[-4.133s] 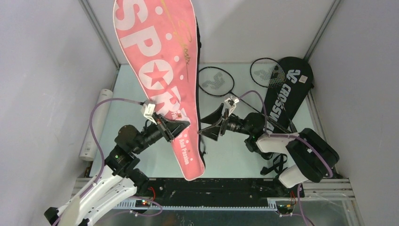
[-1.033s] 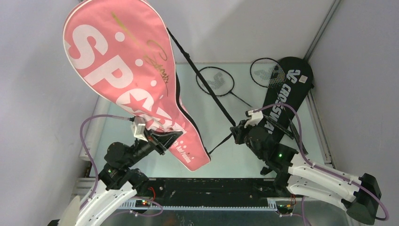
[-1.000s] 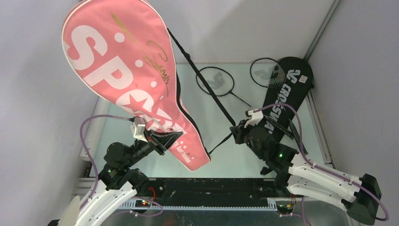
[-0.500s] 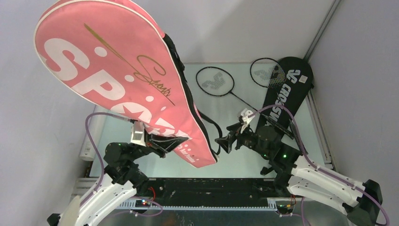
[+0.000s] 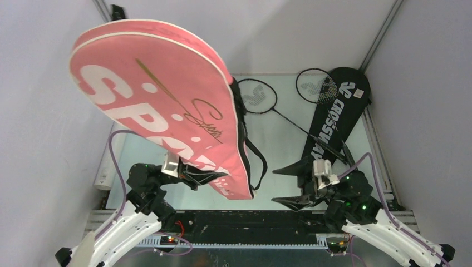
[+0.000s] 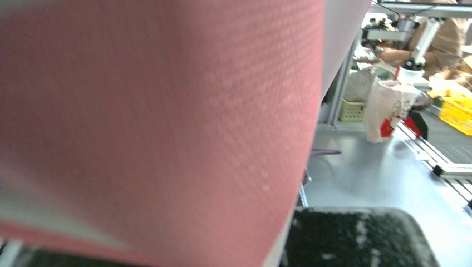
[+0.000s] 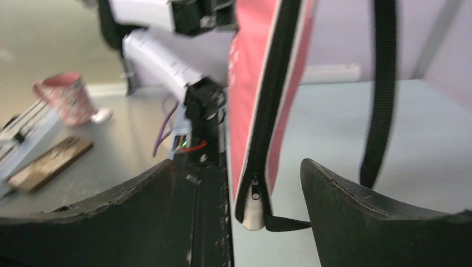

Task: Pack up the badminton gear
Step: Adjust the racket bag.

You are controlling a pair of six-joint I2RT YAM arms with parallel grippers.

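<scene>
The pink "SPORT" bag (image 5: 161, 105) hangs in the air over the left half of the table, wide head up at the back left. My left gripper (image 5: 201, 176) is shut on its narrow lower end; pink cloth (image 6: 156, 111) fills the left wrist view. The bag's black strap (image 5: 257, 161) dangles loose. My right gripper (image 5: 274, 186) is open near the front edge, just right of the bag. Its wrist view shows the bag's zip pull (image 7: 254, 192) between the spread fingers (image 7: 378, 214), untouched. Two black rackets (image 5: 257, 95) (image 5: 313, 86) and the black "CROSSWAY" bag (image 5: 339, 108) lie at the back right. The white tube (image 5: 102, 176) lies along the left edge.
Grey walls with metal corner posts (image 5: 384, 33) close in the table on three sides. A black base rail (image 5: 245, 222) runs along the front between the two arms. The left arm's body (image 7: 167, 67) shows close in the right wrist view.
My right gripper has opened, let go of the strap and drawn back to the front edge. The strap now hangs slack. The left arm has tilted the pink bag steeper.
</scene>
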